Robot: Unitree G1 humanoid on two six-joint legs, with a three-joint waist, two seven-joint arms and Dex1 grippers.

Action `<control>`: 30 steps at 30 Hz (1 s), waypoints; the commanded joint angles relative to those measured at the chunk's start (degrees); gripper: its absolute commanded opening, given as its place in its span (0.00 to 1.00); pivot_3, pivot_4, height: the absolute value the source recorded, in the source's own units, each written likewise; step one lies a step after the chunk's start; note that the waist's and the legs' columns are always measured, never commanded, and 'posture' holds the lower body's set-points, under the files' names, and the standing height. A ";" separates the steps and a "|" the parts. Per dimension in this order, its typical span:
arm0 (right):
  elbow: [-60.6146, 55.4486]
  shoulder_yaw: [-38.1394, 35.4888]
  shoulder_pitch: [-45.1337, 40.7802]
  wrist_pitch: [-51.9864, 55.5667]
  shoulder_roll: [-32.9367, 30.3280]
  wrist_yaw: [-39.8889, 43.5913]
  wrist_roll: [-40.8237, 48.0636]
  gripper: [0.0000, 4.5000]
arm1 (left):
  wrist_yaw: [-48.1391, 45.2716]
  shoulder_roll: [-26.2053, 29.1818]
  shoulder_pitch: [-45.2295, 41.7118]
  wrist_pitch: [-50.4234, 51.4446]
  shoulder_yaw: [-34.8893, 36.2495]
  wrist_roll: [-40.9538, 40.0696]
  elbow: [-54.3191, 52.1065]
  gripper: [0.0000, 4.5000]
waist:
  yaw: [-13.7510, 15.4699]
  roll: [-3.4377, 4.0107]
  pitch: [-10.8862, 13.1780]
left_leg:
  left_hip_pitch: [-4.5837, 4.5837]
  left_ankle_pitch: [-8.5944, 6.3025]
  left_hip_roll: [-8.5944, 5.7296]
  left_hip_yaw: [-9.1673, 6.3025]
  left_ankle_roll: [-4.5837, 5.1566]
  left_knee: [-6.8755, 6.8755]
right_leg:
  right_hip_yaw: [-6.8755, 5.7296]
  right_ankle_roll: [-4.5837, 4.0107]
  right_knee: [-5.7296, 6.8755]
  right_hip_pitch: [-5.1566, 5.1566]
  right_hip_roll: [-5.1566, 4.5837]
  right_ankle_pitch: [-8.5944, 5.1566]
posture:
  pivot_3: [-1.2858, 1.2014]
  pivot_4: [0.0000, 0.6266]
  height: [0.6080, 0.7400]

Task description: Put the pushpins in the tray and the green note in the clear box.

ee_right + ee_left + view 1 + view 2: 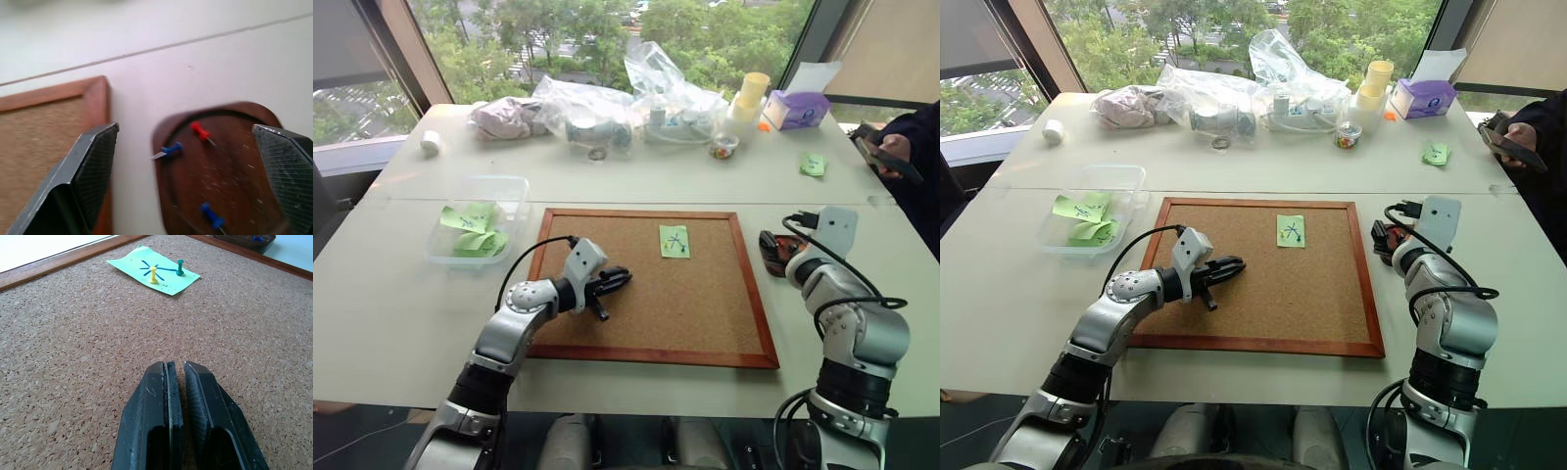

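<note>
My arms are built of rounded silver-grey metal segments joined by black collars, and each one ends in a white boxy wrist block. A thin black cable loops out from each forearm and runs up to that block. My left gripper [612, 281] has two black fingers with finely ribbed inner pads [195, 399] and scuffed, lightly scratched outer faces. My right gripper [188, 171] carries the same black fingers [95, 166], their pads cross-hatched in a fine grid.
</note>
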 commanded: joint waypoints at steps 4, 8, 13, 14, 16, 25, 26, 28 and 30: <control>-7.06 10.90 2.04 -0.29 -5.28 13.18 6.94 0.99 | 0.28 -0.20 1.46 2.16 -2.09 1.53 3.13 0.13 | 0.06 -0.01 0.00 | -0.01 -0.03 0.00 -0.01 0.05 0.00 | -0.01 -0.03 -0.04 0.01 -0.02 -0.02 | 0.52 0.24 1.00; -5.55 16.53 1.79 -4.05 -7.96 17.08 6.05 0.99 | 0.50 0.09 2.05 2.47 -1.83 1.46 2.36 0.13 | 0.03 -0.03 0.01 | -0.02 -0.05 -0.02 0.00 0.08 0.00 | -0.01 -0.16 -0.05 0.00 -0.06 -0.09 | 0.52 0.24 1.00; -1.43 20.63 0.29 -7.90 -8.77 17.77 3.50 0.99 | 0.81 0.43 2.57 2.67 -1.65 1.47 1.78 0.13 | -0.02 -0.04 0.02 | -0.02 -0.05 -0.02 0.00 0.08 0.00 | -0.02 -0.17 -0.05 -0.01 -0.06 -0.09 | 0.52 0.24 1.00; -0.62 21.53 0.11 -8.55 -8.97 18.05 2.98 0.99 | 0.96 0.44 2.66 2.80 -1.56 1.41 1.60 0.13 | -0.04 -0.04 0.02 | -0.02 -0.05 -0.02 0.00 0.08 0.00 | -0.02 -0.17 -0.06 -0.02 -0.06 -0.09 | 0.52 0.24 1.00; 1.23 23.72 -0.48 -11.01 -8.96 18.49 1.39 0.94 | 1.18 0.53 2.91 3.02 -1.45 1.30 1.16 0.13 | -0.11 -0.04 0.02 | -0.02 -0.05 -0.01 0.01 0.08 -0.01 | -0.02 -0.17 -0.06 -0.03 -0.06 -0.09 | 0.52 0.24 1.00; 9.16 27.24 -3.36 -17.45 -7.97 18.70 -2.81 0.50 | 1.95 1.02 3.81 3.21 -1.17 1.26 0.15 0.13 | -0.23 -0.06 0.04 | -0.02 -0.05 0.01 0.05 0.08 -0.02 | -0.02 -0.10 -0.06 -0.06 -0.06 -0.06 | 0.52 0.24 1.00; 9.82 27.50 -3.53 -17.86 -7.91 18.87 -3.06 0.50 | 2.04 1.01 3.83 3.20 -1.16 1.26 0.10 0.13 | -0.24 -0.06 0.04 | -0.02 -0.05 0.01 0.06 0.08 -0.03 | -0.02 -0.07 -0.06 -0.07 -0.06 -0.04 | 0.52 0.24 1.00; 10.87 27.84 -3.78 -18.49 -7.67 19.11 -3.44 0.50 | 2.17 1.05 3.83 3.20 -1.10 1.25 0.03 0.13 | -0.26 -0.06 0.04 | -0.02 -0.05 0.02 0.06 0.07 -0.03 | -0.02 -0.04 -0.06 -0.07 -0.05 -0.02 | 0.52 0.24 1.00; 11.90 28.36 -3.95 -19.04 -7.59 19.55 -3.87 0.50 | 2.28 1.20 3.81 3.16 -0.93 1.25 -0.01 0.13 | -0.28 -0.06 0.04 | -0.02 -0.05 0.02 0.07 0.08 -0.03 | -0.02 -0.03 -0.06 -0.07 -0.05 -0.02 | 0.52 0.24 1.00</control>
